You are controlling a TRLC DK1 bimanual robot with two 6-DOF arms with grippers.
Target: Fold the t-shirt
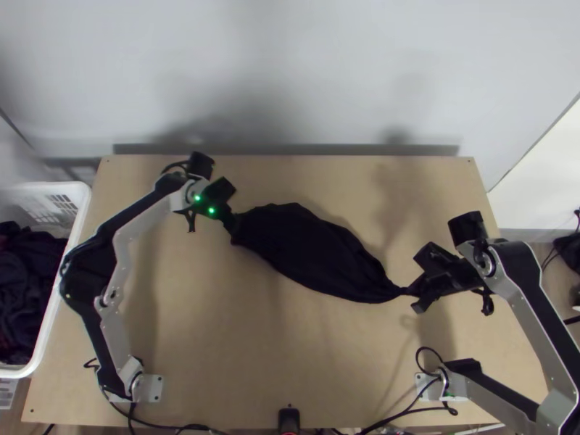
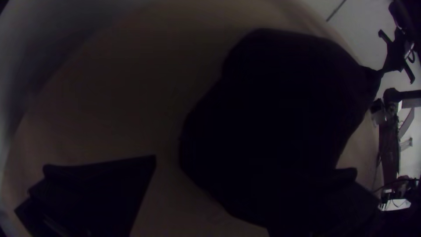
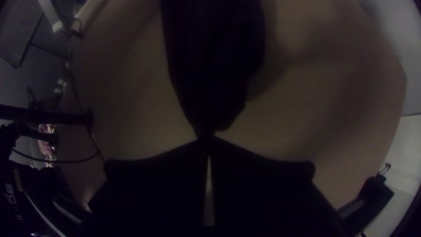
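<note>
The folding is only standing at its start, as far as one can judge: the dark t-shirt (image 1: pixel 312 250) is lying bunched lengthwise over the table (image 1: pixel 239 348), stretching between the two arms, and no neat fold is showing. The right tool (image 3: pixel 209 139) is clenching one gathered end of it; the left tool (image 1: pixel 231 222) is standing with its fingers apart beside the other end, gripping nothing. Spreading, squaring and all the folding are seemingly still awaiting their turn.
</note>
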